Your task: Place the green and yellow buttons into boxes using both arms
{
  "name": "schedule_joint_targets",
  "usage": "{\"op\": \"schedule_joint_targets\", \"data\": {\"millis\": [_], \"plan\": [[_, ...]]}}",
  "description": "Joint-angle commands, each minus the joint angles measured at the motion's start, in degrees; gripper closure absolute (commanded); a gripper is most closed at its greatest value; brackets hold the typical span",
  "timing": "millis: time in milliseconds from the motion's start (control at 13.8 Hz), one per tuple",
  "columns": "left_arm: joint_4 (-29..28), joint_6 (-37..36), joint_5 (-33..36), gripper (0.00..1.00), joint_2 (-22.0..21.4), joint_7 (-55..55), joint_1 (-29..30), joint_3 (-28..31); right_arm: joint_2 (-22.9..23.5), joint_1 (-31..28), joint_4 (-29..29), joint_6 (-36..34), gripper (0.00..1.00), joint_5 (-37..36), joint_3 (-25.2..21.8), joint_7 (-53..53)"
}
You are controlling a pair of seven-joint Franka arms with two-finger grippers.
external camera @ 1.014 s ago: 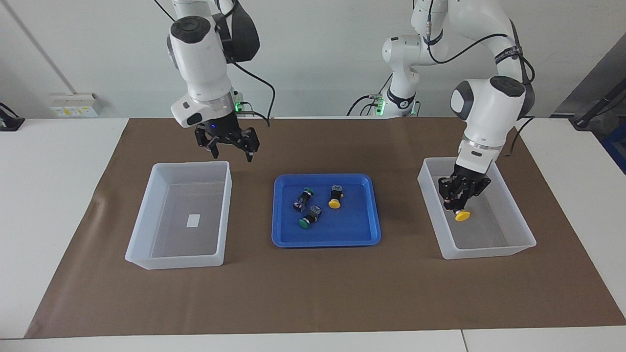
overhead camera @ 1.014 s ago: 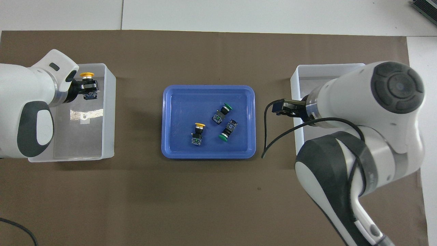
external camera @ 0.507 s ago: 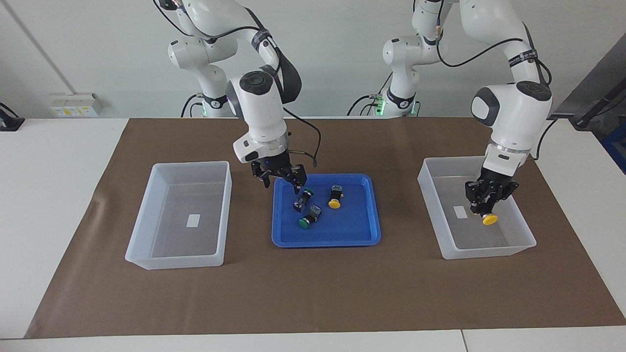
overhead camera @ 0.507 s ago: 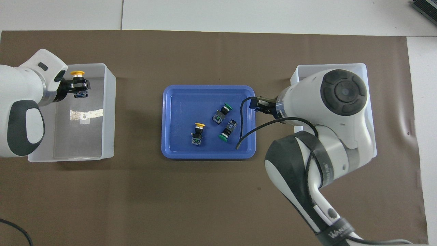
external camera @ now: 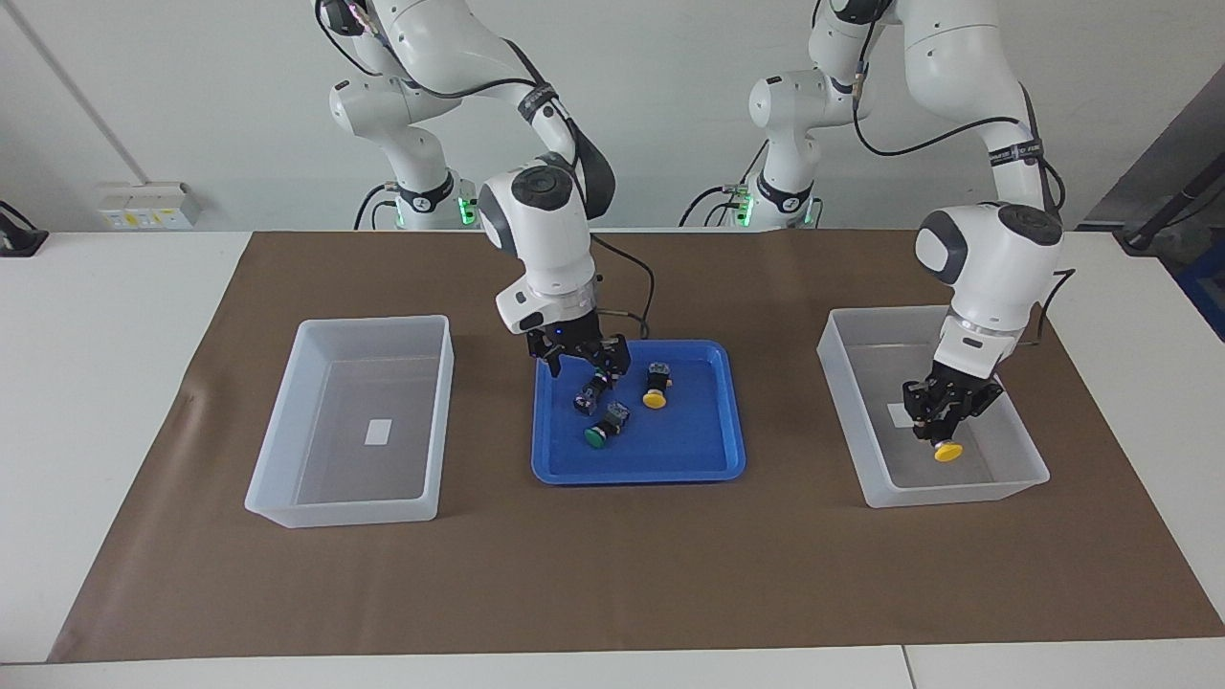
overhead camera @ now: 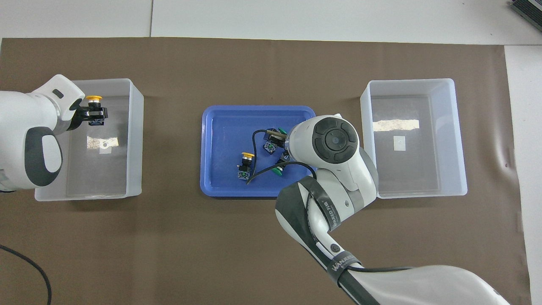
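My left gripper (external camera: 938, 433) is shut on a yellow button (external camera: 948, 452), cap sideways, low inside the translucent box (external camera: 957, 490) at the left arm's end; in the overhead view the left gripper (overhead camera: 95, 117) and this yellow button (overhead camera: 94, 98) show at that box (overhead camera: 136, 140). My right gripper (external camera: 586, 367) hangs open just over a green button (external camera: 588, 392) in the blue tray (external camera: 639, 471). A second green button (external camera: 597, 435) and a yellow button (external camera: 655, 399) also lie in the tray. The box (external camera: 345, 512) at the right arm's end holds only a white label.
Everything sits on a brown mat (external camera: 612, 574) over the white table. In the overhead view my right arm (overhead camera: 334, 144) covers most of the green buttons in the blue tray (overhead camera: 220, 123); the tray's yellow button (overhead camera: 245, 157) shows beside it.
My right gripper swung from beside the empty box to low over the tray's green button. My left gripper sank deeper into its box with the yellow button.
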Motion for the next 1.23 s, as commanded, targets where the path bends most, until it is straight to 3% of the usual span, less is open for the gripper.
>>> {"op": "schedule_joint_targets", "data": {"millis": [0,290,362,434,507,724,1158], "plan": [[0.5,3.9,-0.7,1.00,3.6,1.7,0.7,-0.8,2.6,2.2,-1.1,2.5,0.02,0.5,-0.1,0.9],[1.6,6.3,-0.7,0.99,6.3,2.6,0.5,-1.0,1.4,2.6,-2.0,-2.3,0.16,-0.6,-0.2,-0.4],[1.6,6.5,-0.7,0.77,6.4,2.6,0.1,-1.0,1.2,2.5,-3.0,-2.3,0.20,-0.6,-0.2,-1.1],[1.7,6.5,-0.7,0.45,6.4,2.6,0.1,-1.0,0.6,2.6,-4.0,-2.2,0.24,-0.6,-0.2,-1.5],[1.7,6.4,-0.7,0.01,6.4,2.7,0.1,-1.0,0.3,2.6,-5.1,-2.0,0.30,-0.6,-0.2,-1.9],[2.3,5.6,-0.7,0.00,5.6,2.7,-0.1,-1.0,0.0,2.5,-6.2,-0.3,0.34,-0.7,-0.2,-1.9],[2.3,-4.6,-0.6,0.00,-2.8,2.2,-1.6,-0.8,1.0,2.4,-7.5,6.0,0.34,-0.7,-0.2,-3.7]]}}
